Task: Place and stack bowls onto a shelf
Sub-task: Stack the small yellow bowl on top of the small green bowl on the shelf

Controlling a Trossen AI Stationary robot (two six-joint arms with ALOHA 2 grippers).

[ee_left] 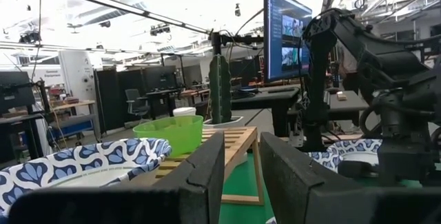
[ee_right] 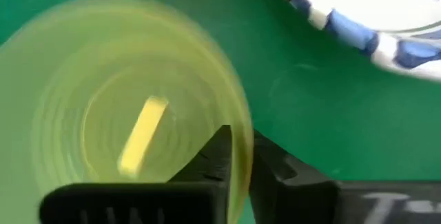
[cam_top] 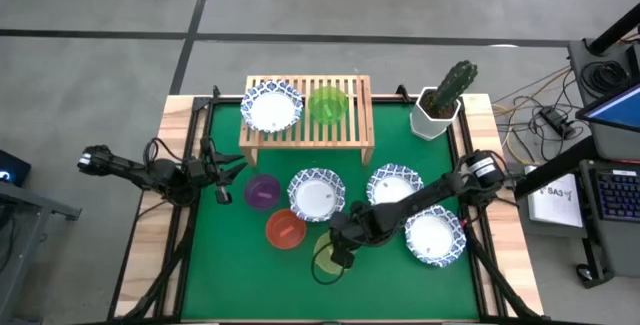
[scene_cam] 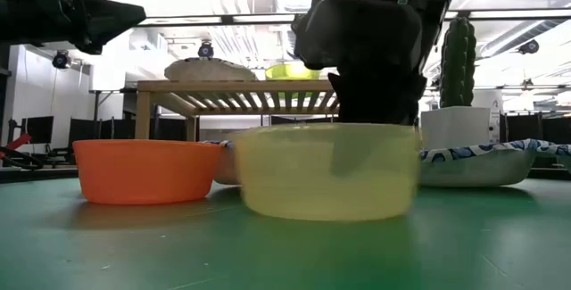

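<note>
High view: two bowls sit on the shelf [cam_top: 306,125] at upper centre; six remain on the mat. The right gripper [cam_top: 340,250] pinches the yellow bowl's [cam_top: 327,258] rim, lower centre; the left gripper [cam_top: 222,170] idles, fingers nearly closed.

Honestly couldn't read a single thing here. The monitor [ee_left: 286,34] showed stuff on screen and a white sheet [cam_top: 556,202] had some print, both way too small.

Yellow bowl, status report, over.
Right gripper jaws pinching yellow bowl rim, bowl on mat. Left gripper nearly closed, idle beside shelf. Orange bowl adjacent.
</note>
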